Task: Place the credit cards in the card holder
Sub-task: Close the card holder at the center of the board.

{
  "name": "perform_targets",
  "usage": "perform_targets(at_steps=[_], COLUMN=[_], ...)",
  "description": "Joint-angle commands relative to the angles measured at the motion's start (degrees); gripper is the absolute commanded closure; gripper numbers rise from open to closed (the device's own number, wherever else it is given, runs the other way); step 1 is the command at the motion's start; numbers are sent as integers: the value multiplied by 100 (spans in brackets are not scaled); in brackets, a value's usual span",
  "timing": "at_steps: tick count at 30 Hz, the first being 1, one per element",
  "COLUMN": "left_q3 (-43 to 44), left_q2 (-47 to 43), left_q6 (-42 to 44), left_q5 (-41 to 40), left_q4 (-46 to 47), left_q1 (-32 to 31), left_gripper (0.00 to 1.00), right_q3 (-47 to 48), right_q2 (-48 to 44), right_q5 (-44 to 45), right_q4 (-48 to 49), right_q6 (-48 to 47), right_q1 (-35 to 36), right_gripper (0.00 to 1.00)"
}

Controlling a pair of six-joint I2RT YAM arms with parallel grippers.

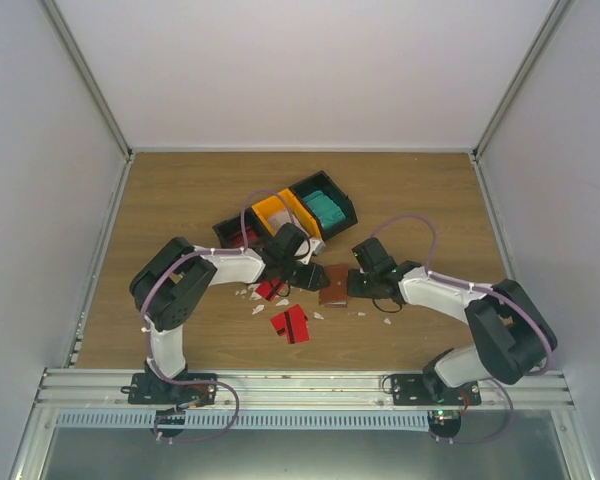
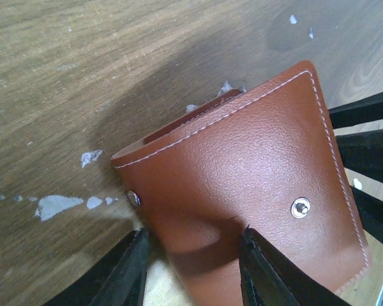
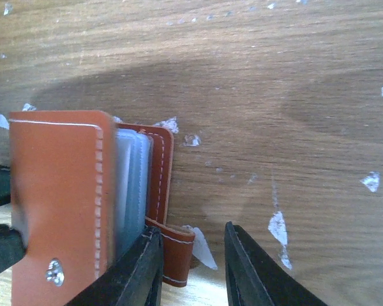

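Observation:
The reddish-brown card holder (image 1: 333,285) lies mid-table between my two grippers. In the left wrist view its snap-studded cover (image 2: 255,172) fills the middle and lower right. My left gripper (image 2: 195,233) is open, its jaws straddling the cover's near edge. In the right wrist view the holder (image 3: 57,191) stands partly open, showing pale bluish pockets (image 3: 131,185). My right gripper (image 3: 191,228) is open around the strap tab (image 3: 175,248), its left finger against the pockets. Red cards lie on the table, two in front (image 1: 290,323) and one beside my left gripper (image 1: 270,290). Both grippers, left (image 1: 315,277) and right (image 1: 352,287), also show in the top view.
Joined black and orange bins (image 1: 290,212) stand just behind the grippers; the right black one holds something teal (image 1: 325,208). Small white scraps (image 1: 258,308) lie scattered on the wood around the holder. White walls enclose the table on three sides.

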Motion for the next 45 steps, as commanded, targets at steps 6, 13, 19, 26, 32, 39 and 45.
perform_targets(at_steps=[6,13,19,26,32,39,45], left_q3=[238,188,52,-21,-18,-44,36], left_q2=[411,470,523,553,584,613,684], left_q6=[100,82,-23,-98,-115,-56,97], left_q5=[25,-124,-222,-461,-771,-1030,-927], left_q4=[-156,-214,-149,-137,-236,-301,-313], left_q1=[-75,-158,-222,-282,-304,-313,-309], left_gripper=[60,66,73,83,90,92,91], right_q3=[-56,-129,-146,32,456,592,505], right_q2=[214,234,404,609,897,671,209], right_q5=[-630,-1077,-1649,-1321,-457,131,40], right_q4=[532,839,1015,695,-119,-727,-1033], right_q6=[-341,-380,-415,-484,-554,-369,-414], right_q1=[-32,-31,-35,12,369,594,554], right_gripper=[69,60,56,56,60,59,56])
